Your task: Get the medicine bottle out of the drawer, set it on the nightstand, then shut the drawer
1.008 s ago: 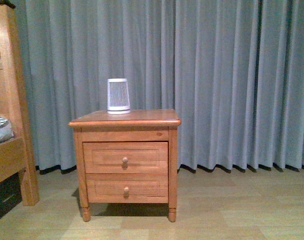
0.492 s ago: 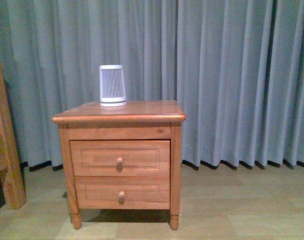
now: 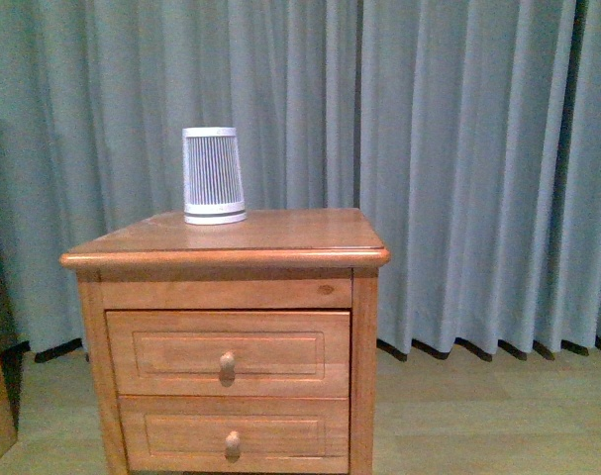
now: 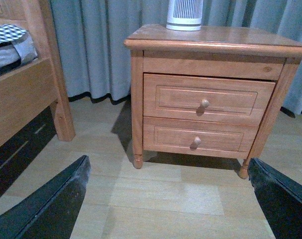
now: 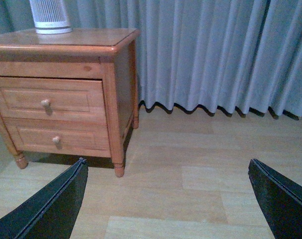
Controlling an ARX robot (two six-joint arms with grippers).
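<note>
My left gripper (image 4: 168, 167) and right gripper (image 5: 165, 167) have jaws spread wide, holding nothing. The drawer (image 3: 171, 351) is shut, rigid wood; I would pinch its small, probably slippery knob (image 3: 227, 365).

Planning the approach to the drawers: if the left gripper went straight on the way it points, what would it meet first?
Likely the front of the nightstand, around the lower drawer, or the floor before it; depth is unclear. Nothing stands between it and the left gripper, whose jaws are open.
</note>
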